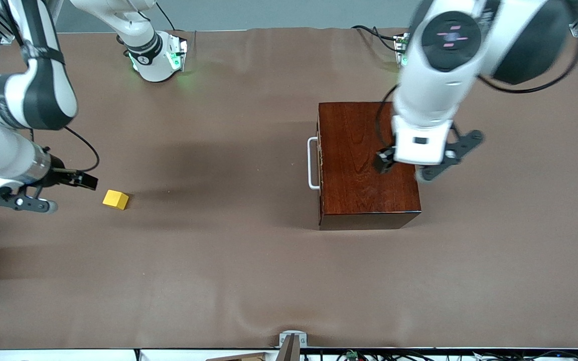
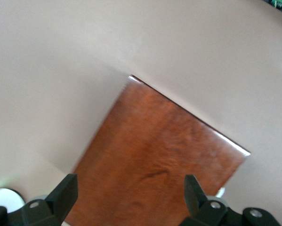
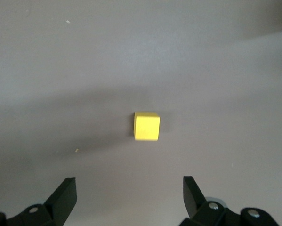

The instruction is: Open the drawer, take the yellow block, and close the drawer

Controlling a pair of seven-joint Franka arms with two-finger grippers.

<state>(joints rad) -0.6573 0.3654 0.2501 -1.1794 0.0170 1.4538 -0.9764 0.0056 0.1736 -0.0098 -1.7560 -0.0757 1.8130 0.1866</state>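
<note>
Item: glossy dark reddish-brown wooden box (image 1: 367, 163), standing on the brown-covered bench (image 1: 249, 271) toward the left arm's end. Its drawer (image 1: 320, 165) sits flush and shut; the white U-shaped bar handle (image 1: 312, 163) faces the right arm's end.

Item: small plain yellow cube (image 1: 116, 199), lying on the bare bench well apart from the box, toward the right arm's end, and outside the drawer.

Item: left claw (image 2: 131, 193), hanging over the box's top, fingers spread wide, holding nothing.

Item: right claw (image 3: 130, 195), high over the bench just beside the cube on the side away from the box, fingers apart and empty; the cube lies ahead of the gap, not between the fingers.

Risks, as judged:
- The cube is light and loose; a finger arriving off-centre would likely shove or tip it rather than enclose it.
- The left claw sits over the lid; dropping from there could strike the polished top.
- The box appears unfastened, so any push on it may slide the whole box.
</note>
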